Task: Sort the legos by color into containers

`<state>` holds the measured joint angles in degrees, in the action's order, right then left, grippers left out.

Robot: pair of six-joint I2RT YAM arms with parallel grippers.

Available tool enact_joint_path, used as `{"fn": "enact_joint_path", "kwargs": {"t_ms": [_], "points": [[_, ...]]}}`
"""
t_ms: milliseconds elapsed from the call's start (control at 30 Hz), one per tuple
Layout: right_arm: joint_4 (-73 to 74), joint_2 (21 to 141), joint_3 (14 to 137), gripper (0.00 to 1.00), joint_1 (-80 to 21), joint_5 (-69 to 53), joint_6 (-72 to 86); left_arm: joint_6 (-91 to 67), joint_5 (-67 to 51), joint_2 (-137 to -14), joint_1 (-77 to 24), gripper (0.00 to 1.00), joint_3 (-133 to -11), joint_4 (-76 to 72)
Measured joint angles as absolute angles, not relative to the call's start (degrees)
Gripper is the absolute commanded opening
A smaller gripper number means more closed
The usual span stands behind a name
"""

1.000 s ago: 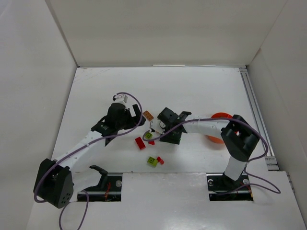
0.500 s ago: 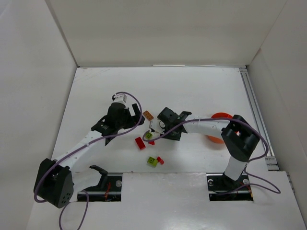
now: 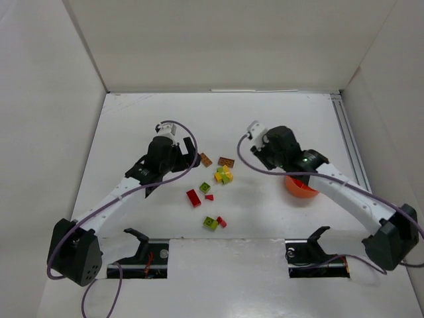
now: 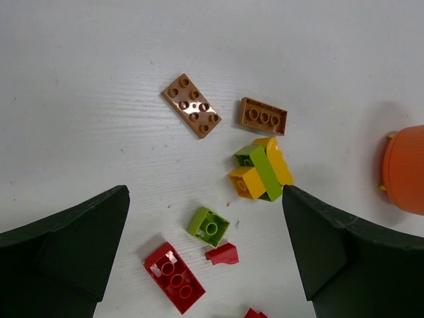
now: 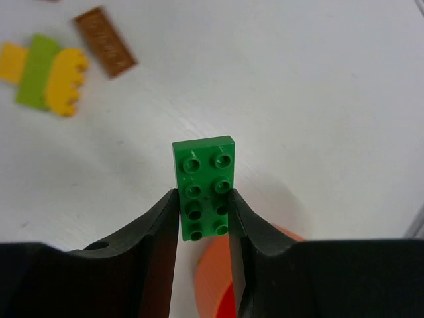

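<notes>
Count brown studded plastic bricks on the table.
2. One flat brown brick lies left of the other brown brick, apart, beyond the yellow-lime cluster. Others may hide in the orange bowl.

The green brick (image 5: 203, 189) has round studs. The bowl (image 3: 299, 191) is orange. The table (image 3: 278, 119) is white.

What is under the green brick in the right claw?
White table and an edge of the orange bowl. The right claw and green brick cover the bowl's inside.

White table (image 3: 265, 126), scattered legos (image 3: 223, 174), orange bowl (image 3: 299, 189)
</notes>
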<state>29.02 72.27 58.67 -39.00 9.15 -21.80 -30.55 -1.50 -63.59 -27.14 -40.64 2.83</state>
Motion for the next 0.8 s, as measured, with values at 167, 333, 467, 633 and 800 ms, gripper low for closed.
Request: {"fn": "enact_joint_path", "kwargs": {"t_ms": [167, 333, 467, 633, 800], "points": [[29.82, 62.94, 56.93, 0.23, -26.96, 14.44, -11.68, -29.65, -2.44, -65.6, -26.85, 1.0, -42.19, 1.93], [31.62, 57.39, 54.85, 0.24, -18.61, 19.07, -4.21, -29.08, -3.36, -68.58, -26.76, 1.0, -43.2, 1.74], [32.77, 57.19, 53.28, 0.26, -14.46, 19.57, -1.17, -28.93, -4.34, -69.91, -26.55, 1.0, -43.22, 1.63], [32.12, 58.81, 50.96, 0.26, -12.27, 19.07, 0.38, -28.95, -4.58, -70.78, -26.55, 1.0, -43.22, 1.48], [29.78, 61.54, 50.59, 0.26, -11.6, 17.52, 0.49, -29.08, -4.73, -71.48, -26.55, 1.0, -43.22, 1.5]]}}
